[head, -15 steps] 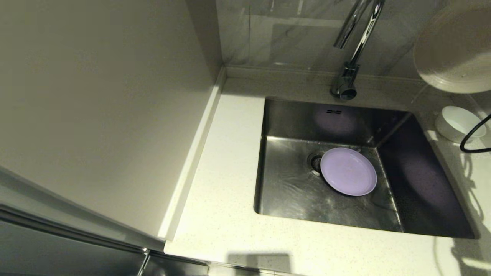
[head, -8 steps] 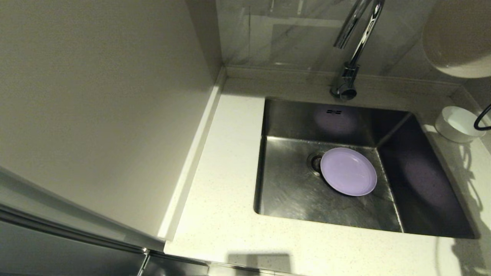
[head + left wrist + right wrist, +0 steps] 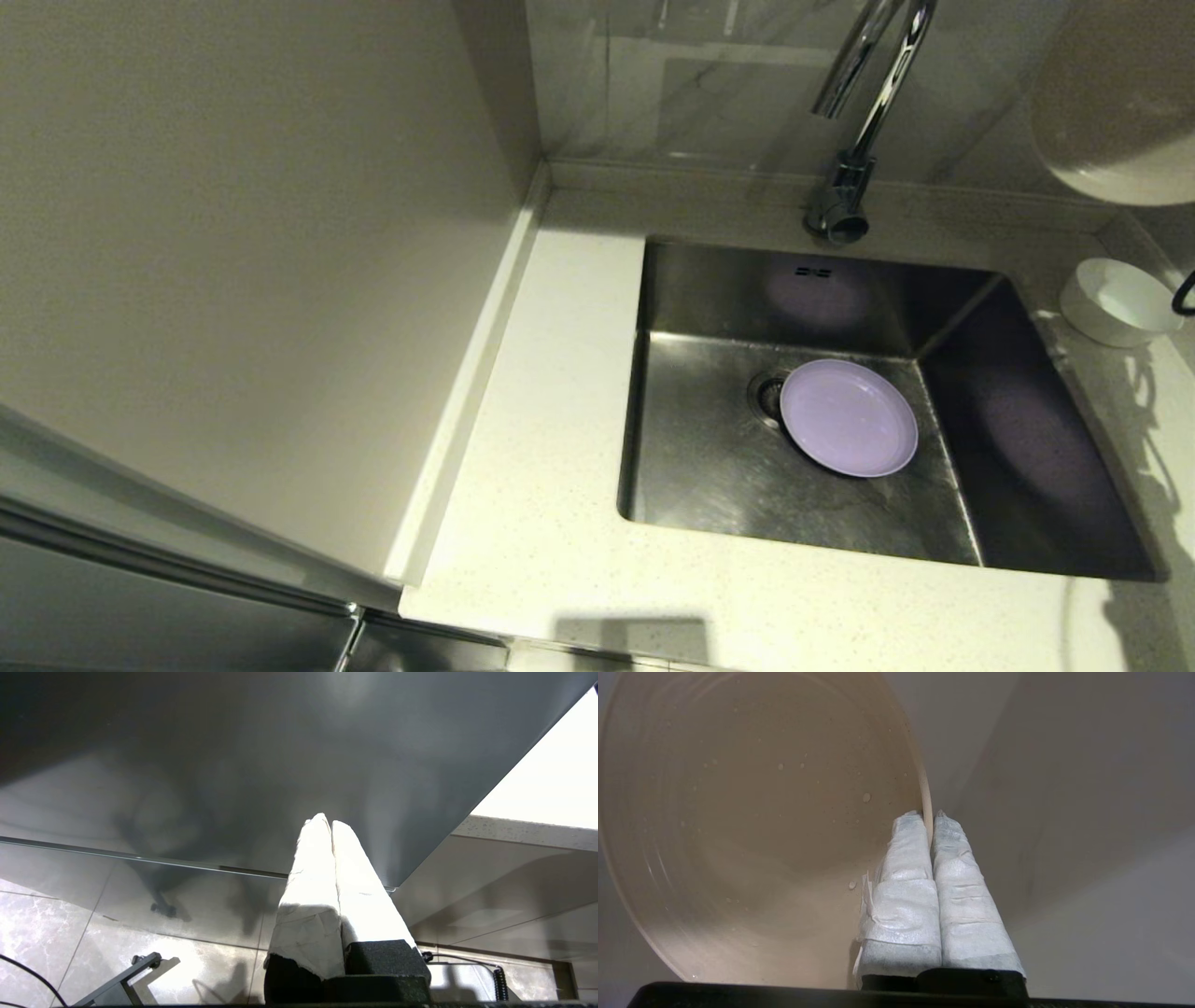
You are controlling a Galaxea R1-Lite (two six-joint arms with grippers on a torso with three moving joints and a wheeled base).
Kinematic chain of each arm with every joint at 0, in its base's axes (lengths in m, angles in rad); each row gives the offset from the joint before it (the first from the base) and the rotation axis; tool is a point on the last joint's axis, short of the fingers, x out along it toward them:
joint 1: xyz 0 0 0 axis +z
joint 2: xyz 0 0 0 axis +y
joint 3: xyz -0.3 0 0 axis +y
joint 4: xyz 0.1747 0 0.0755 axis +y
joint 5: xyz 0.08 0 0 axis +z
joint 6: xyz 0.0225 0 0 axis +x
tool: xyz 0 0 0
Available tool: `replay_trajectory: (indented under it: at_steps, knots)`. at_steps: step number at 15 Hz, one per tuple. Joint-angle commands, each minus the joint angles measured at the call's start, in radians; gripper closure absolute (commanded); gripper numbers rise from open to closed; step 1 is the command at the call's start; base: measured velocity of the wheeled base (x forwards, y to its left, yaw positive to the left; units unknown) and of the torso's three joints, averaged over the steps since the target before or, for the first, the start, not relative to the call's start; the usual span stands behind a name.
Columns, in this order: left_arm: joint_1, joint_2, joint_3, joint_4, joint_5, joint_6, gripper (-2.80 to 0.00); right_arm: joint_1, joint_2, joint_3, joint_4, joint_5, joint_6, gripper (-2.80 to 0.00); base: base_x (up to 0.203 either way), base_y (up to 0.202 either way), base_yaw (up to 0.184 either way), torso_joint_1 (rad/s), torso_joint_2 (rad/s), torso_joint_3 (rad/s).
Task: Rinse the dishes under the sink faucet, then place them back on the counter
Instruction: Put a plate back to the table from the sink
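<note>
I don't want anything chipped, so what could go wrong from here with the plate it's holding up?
The right gripper pinches the beige plate only at its rim, and droplets show on it, so it might slip. It hangs above the counter corner where the white bowl sits; setting it down there could knock the bowl. The lavender plate partly covers the sink drain.

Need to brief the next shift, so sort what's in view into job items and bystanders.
Part of the job:
- beige plate, clamped by its rim in the right gripper
- purple plate, lying in the sink
- white bowl on the counter
- faucet

Just around:
- black cable
- left gripper, parked low, shut on nothing
</note>
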Motion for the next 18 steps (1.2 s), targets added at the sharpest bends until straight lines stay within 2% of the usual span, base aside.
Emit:
replay_trajectory:
  at_steps: [1, 2, 4, 8, 10, 12, 16, 18]
  knots:
    - [0.0, -0.004, 0.0, 0.0, 0.0, 0.0, 0.0, -0.011, -0.008, -0.157, 0.025, -0.002, 0.005, 0.0, 0.0, 0.0, 0.0, 0.0, 0.0, 0.0]
    - [0.0, -0.003, 0.0, 0.0, 0.0, 0.0, 0.0, -0.013, -0.015, -0.178, 0.026, -0.001, 0.007, 0.0, 0.0, 0.0, 0.0, 0.0, 0.0, 0.0]
    - [0.0, -0.003, 0.0, 0.0, 0.0, 0.0, 0.0, -0.017, -0.031, -0.1, 0.009, 0.014, 0.003, 0.0, 0.0, 0.0, 0.0, 0.0, 0.0, 0.0]
    - [0.0, -0.004, 0.0, 0.0, 0.0, 0.0, 0.0, -0.022, -0.053, 0.355, -0.028, 0.047, -0.013, 0.0, 0.0, 0.0, 0.0, 0.0, 0.0, 0.0]
    - [0.0, -0.003, 0.0, 0.0, 0.0, 0.0, 0.0, -0.024, -0.05, 0.408, -0.017, 0.053, -0.012, 0.0, 0.0, 0.0, 0.0, 0.0, 0.0, 0.0]
    - [0.0, -0.003, 0.0, 0.0, 0.0, 0.0, 0.0, -0.03, -0.043, 0.297, 0.027, 0.056, 0.002, 0.0, 0.0, 0.0, 0.0, 0.0, 0.0, 0.0]
    - [0.0, -0.003, 0.0, 0.0, 0.0, 0.0, 0.0, -0.044, -0.026, -0.238, 0.224, 0.043, 0.059, 0.0, 0.0, 0.0, 0.0, 0.0, 0.0, 0.0]
    - [0.0, -0.003, 0.0, 0.0, 0.0, 0.0, 0.0, -0.049, -0.012, -0.406, 0.33, 0.029, 0.09, 0.0, 0.0, 0.0, 0.0, 0.0, 0.0, 0.0]
